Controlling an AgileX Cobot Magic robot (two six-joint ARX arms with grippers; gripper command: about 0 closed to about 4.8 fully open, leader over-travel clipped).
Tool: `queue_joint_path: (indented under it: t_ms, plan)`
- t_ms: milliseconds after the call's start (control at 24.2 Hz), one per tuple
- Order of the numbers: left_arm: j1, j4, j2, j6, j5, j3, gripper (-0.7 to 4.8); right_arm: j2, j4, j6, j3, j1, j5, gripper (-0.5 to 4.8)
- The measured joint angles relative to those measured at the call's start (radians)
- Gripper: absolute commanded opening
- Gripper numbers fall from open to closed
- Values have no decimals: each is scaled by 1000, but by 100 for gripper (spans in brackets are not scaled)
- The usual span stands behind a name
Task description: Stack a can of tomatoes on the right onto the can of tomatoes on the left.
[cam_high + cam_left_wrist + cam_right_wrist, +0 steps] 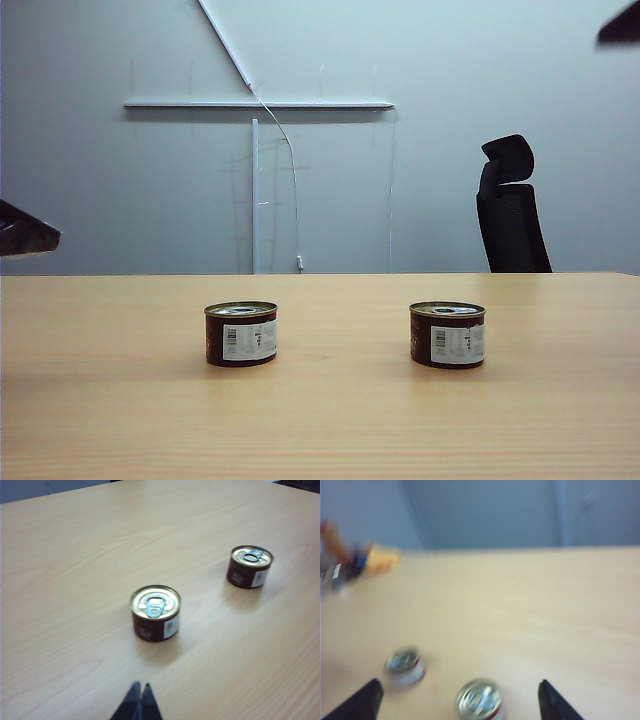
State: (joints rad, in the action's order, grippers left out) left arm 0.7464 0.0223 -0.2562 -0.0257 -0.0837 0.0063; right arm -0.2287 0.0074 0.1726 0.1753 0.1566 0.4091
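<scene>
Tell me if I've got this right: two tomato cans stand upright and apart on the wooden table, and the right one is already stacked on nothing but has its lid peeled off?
Not quite: the right can is still sealed, pull tab flat on its lid, as the left wrist view shows. Both it and the left can stand upright and apart on the table.

Two upright cans, apart

Two cans stand upright on the table — the right can well apart from the left can.
</scene>
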Motion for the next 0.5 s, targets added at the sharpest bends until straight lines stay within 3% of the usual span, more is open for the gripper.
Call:
queue_joint_path:
  t_ms: [124,207,290,496]
  plan:
    - [0,0,0,0,0,0,-2,-184,4,-105,51,118,-50,479]
    - [0,0,0,0,0,0,-2,-449,33,-253,86,269,-204,479]
    - [0,0,0,0,1,0,-2,-632,95,-320,104,347,-263,479]
    - [0,0,0,0,-3,0,-2,-913,304,-344,126,410,-378,479]
